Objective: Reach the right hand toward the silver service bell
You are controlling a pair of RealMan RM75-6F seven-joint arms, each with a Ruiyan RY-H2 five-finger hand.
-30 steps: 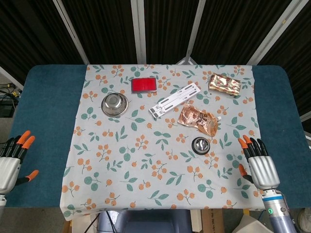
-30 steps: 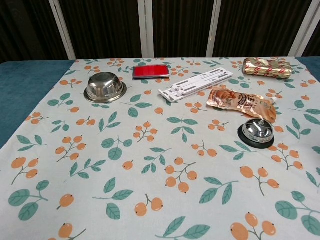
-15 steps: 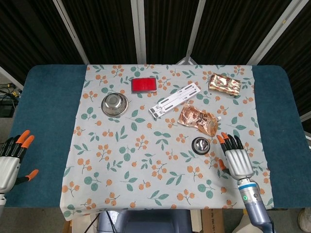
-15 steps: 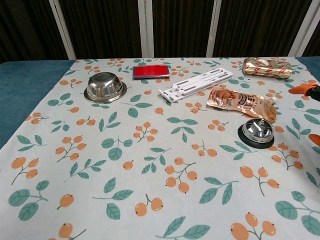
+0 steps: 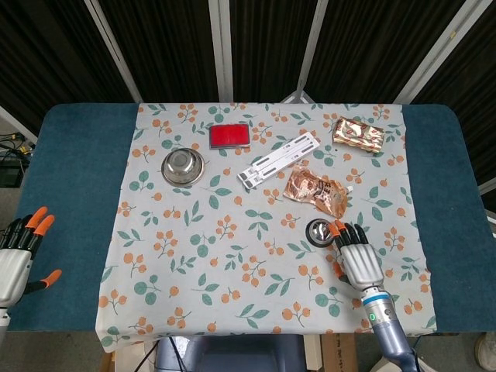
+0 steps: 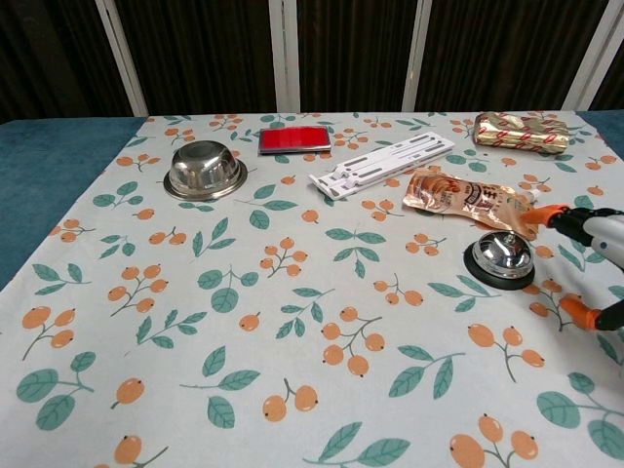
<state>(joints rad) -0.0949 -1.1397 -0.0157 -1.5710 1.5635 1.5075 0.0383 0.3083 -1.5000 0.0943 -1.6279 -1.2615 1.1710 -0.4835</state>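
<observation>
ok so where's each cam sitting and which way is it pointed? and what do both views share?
Head view: high above the near edge, looking steeply down on the whole table; shows left hand off the cloth and right hand beside the service bell.
Chest view: low at the near edge, looking across the cloth toward the dark curtain; only the right hand enters, at the right edge.
Shared: bell, steel bowl, red case, right hand.

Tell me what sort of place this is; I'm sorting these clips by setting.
Probably a robot test room, not a home: a blue-topped table under a leaf-and-berry printed cloth, black curtains behind, and unrelated items such as a silver service bell beside the right robot hand.
</observation>
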